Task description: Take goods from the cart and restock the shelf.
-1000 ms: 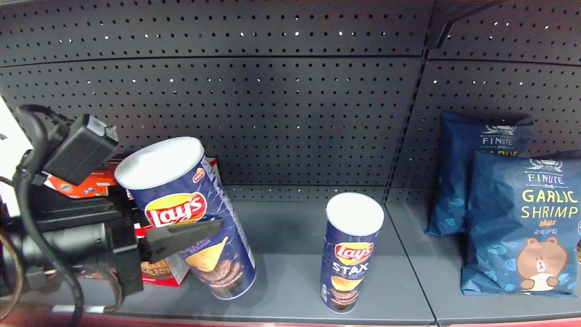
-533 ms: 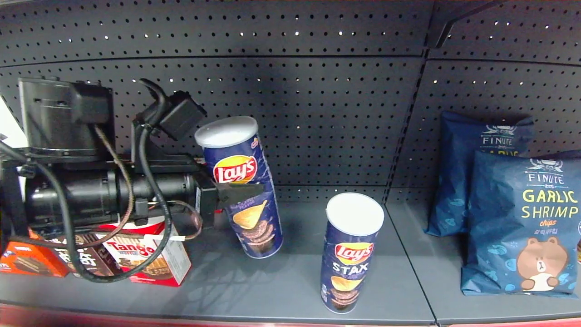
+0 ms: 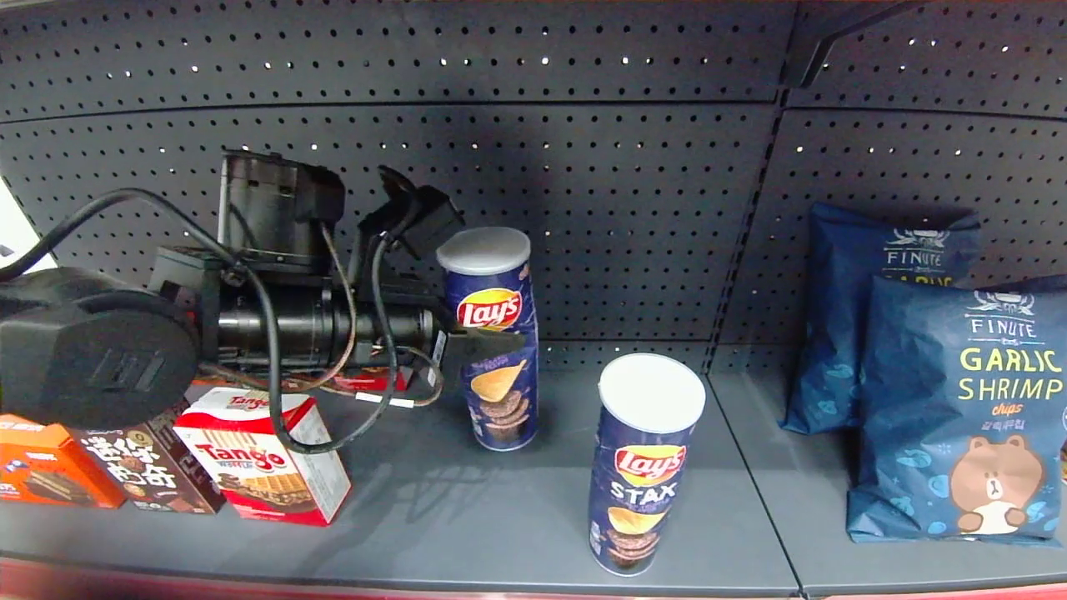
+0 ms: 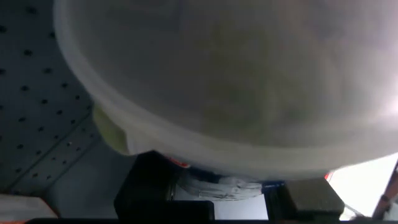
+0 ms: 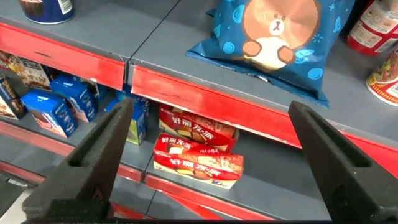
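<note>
At the shelf's left end stand three boxes in a row: orange box, brown box, wafer box.

Behind them the left arm lies level across the shelf. Left gripper is clamped around the middle of the held can, which is nearly upright, set back towards the pegboard, lid on top. The lid looms close in the left wrist view. Cannot tell whether the base sits flat on the shelf or hangs just above it.

Right of it and nearer the front edge is the standing can, near but apart from the held one. Far right, two snack bags lean one before the other.

Right gripper hangs spread wide, holding nothing, out in front of the shelf's red edge, below the bag.

Risks, as judged:
- Letting go before the base is flat: a tall, narrow can would tip.
- A tipping can falls towards the standing can and may knock it off the front edge.
- Pulling the arm back low could sweep the boxes.
- A finger dragging on release could twist the held can over.
</note>
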